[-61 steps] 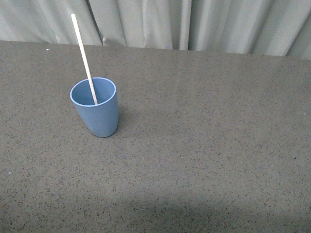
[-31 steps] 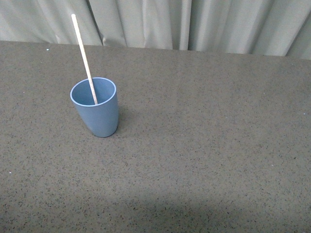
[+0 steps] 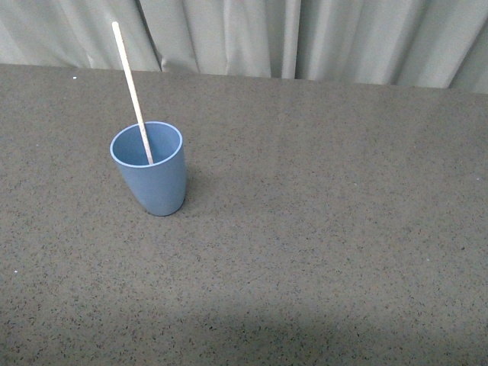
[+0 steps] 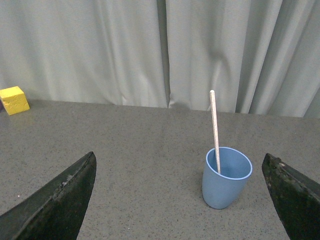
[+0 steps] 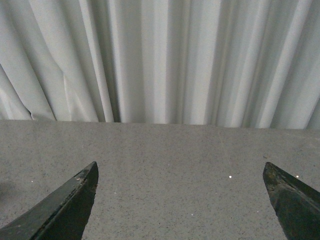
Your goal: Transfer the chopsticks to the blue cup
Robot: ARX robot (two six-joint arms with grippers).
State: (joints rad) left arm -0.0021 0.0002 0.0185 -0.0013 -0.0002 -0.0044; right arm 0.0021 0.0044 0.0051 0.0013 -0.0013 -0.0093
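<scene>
The blue cup [image 3: 152,171] stands upright on the dark speckled table at the left of the front view. The cream-white chopstick [image 3: 130,84] stands in it, leaning toward the far left, its top well above the rim. Neither arm shows in the front view. In the left wrist view the cup [image 4: 225,185] and the chopstick [image 4: 214,125] stand ahead of my left gripper [image 4: 182,200], which is open and empty, its jaws wide apart and well short of the cup. My right gripper [image 5: 182,200] is open and empty over bare table.
Grey curtains [image 3: 305,38] hang behind the table's far edge. A yellow block [image 4: 13,99] sits on the table near the curtain in the left wrist view. The table [image 3: 343,229] is dark and speckled.
</scene>
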